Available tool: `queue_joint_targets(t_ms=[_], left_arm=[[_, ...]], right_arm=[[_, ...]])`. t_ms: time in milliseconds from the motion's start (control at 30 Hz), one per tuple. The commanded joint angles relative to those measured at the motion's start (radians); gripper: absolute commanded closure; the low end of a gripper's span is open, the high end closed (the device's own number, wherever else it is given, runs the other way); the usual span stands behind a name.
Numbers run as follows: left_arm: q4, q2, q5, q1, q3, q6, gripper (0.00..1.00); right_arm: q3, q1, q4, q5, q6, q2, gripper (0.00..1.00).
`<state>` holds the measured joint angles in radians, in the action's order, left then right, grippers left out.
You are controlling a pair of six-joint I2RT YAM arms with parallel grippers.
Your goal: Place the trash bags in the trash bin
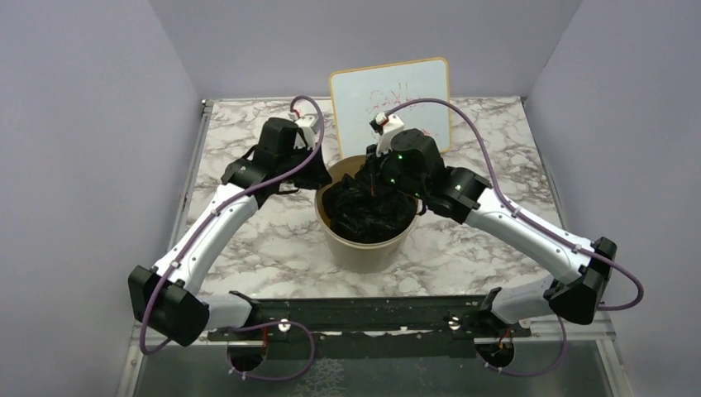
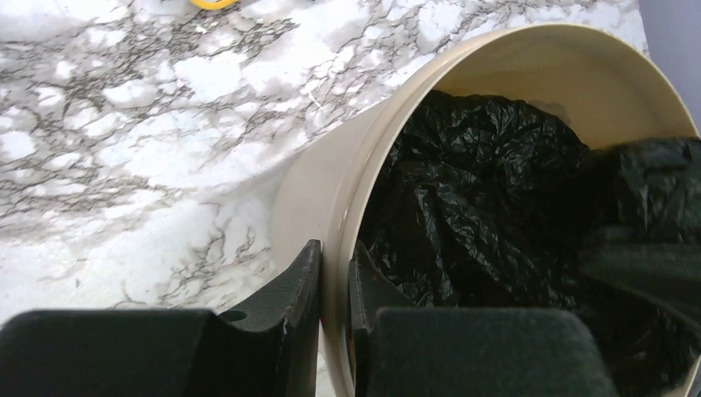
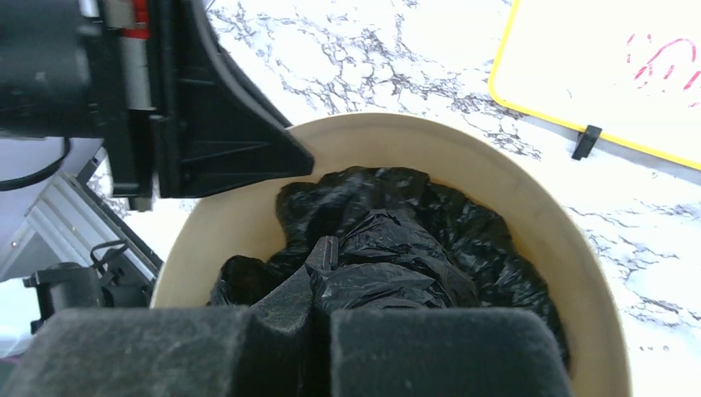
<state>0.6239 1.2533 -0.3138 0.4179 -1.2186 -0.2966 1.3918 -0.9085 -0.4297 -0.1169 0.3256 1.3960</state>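
The cream trash bin (image 1: 368, 252) stands mid-table with the crinkled black trash bags (image 1: 368, 211) bunched inside it. My left gripper (image 1: 321, 180) sits at the bin's left rim. In the left wrist view it (image 2: 335, 252) is shut on the bin (image 2: 331, 182) wall, one finger outside and one inside against the bags (image 2: 479, 190). My right gripper (image 1: 376, 186) hangs over the bin mouth. The right wrist view shows it (image 3: 339, 256) shut on a fold of the bags (image 3: 397, 248) above the bin (image 3: 529, 207); its right finger is hidden under plastic.
A whiteboard (image 1: 393, 95) with red writing leans behind the bin, its yellow edge (image 3: 612, 66) near the right wrist. The left arm's wrist (image 3: 207, 107) crowds the bin's left rim. Marble tabletop (image 1: 248, 240) surrounds the bin; a metal rail (image 1: 364, 318) runs along the near edge.
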Motion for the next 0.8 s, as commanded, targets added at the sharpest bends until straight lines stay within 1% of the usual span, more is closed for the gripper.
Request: queue_joint_targets(t_ms=[0,67,133,200,233,300,400,467,500,567,600,633,700,767], left_arm=[[-0.039,0.055,0.121,0.086,-0.091,-0.145,1.00],[-0.053,0.069,0.191,0.117,-0.106,-0.186,1.00],[-0.126,0.071,0.200,0.144,-0.092,-0.235,1.00],[-0.145,0.088,0.228,0.164,-0.102,-0.265,1.00],[-0.144,0.097,0.236,0.171,-0.108,-0.272,1.00],[-0.144,0.110,0.235,0.188,-0.113,-0.284,1.00],[-0.145,0.115,0.271,0.217,-0.107,-0.302,1.00],[-0.147,0.109,0.291,0.224,-0.105,-0.308,0.76],[-0.145,0.105,0.300,0.224,-0.107,-0.307,0.69],[-0.148,0.089,0.319,0.225,-0.110,-0.301,0.47],[-0.150,0.078,0.336,0.225,-0.112,-0.296,0.43],[-0.151,0.066,0.344,0.225,-0.116,-0.288,0.40],[-0.156,0.049,0.348,0.224,-0.125,-0.262,0.39],[-0.155,0.036,0.354,0.225,-0.135,-0.236,0.35]], right_arm=[[-0.037,-0.003,-0.029,-0.034,-0.023,-0.066,1.00],[-0.053,-0.003,-0.034,-0.078,-0.020,-0.092,1.00],[-0.087,-0.003,-0.019,-0.155,0.003,-0.131,0.99],[-0.136,-0.003,0.048,-0.170,-0.022,-0.180,0.99],[-0.140,-0.002,0.055,-0.179,-0.025,-0.196,0.99],[-0.128,-0.002,0.047,-0.192,-0.026,-0.211,0.99],[-0.096,0.000,0.019,-0.184,-0.025,-0.194,0.99],[-0.083,0.003,0.004,-0.173,-0.008,-0.179,0.99],[-0.079,0.004,0.004,-0.162,-0.001,-0.177,1.00],[-0.069,0.005,0.007,-0.131,0.006,-0.178,0.99],[-0.060,0.006,0.006,-0.122,0.010,-0.178,0.99],[-0.050,0.006,0.002,-0.117,0.014,-0.179,0.99],[-0.030,0.007,-0.006,-0.115,0.015,-0.184,1.00],[-0.011,0.008,-0.014,-0.124,0.014,-0.186,1.00]])
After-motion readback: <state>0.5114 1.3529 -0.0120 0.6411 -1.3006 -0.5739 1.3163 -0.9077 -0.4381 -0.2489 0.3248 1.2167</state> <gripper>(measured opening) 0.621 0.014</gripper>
